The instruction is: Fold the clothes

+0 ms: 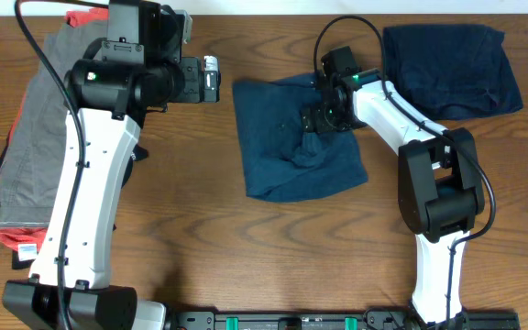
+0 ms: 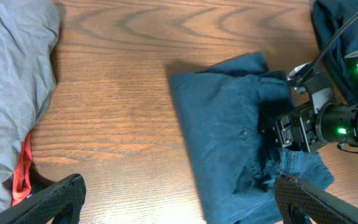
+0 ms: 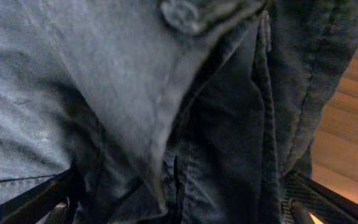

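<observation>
Judging from how the dark navy-blue fabric shorts (image 1: 282,156) lie, part-folded and rumpled in the middle of the brown wooden worktop (image 1: 200,183), the main risk is a poor pinch. The right tool (image 1: 319,117) sits low over the shorts' far-right part, where the cloth is bunched in several layers. If it closes there it may catch only the top layer, or too many, and the fold would come out crooked. The round button (image 3: 182,11) and the thick fly seams lie close to the fingers in the right wrist view, and a finger closing on such a hard lump could slip off. A sideways pull without lift could also drag the shorts into the second dark navy garment (image 1: 452,69), which lies just beyond the shorts' far-right corner, and tangle the two.

The right tool is spread wide, its two black fingers (image 3: 23,202) standing either side of a ridge of the shorts' cloth. It appears to rest on the fabric but pinches nothing. The left tool (image 1: 213,79) is likewise spread wide and empty, hovering over bare wood just left of the shorts, apart from them. Farther left of the shorts lies a pile of grey fabric (image 1: 35,137) with red-orange cloth (image 1: 85,16) showing at its edge; neither tool touches it.
</observation>
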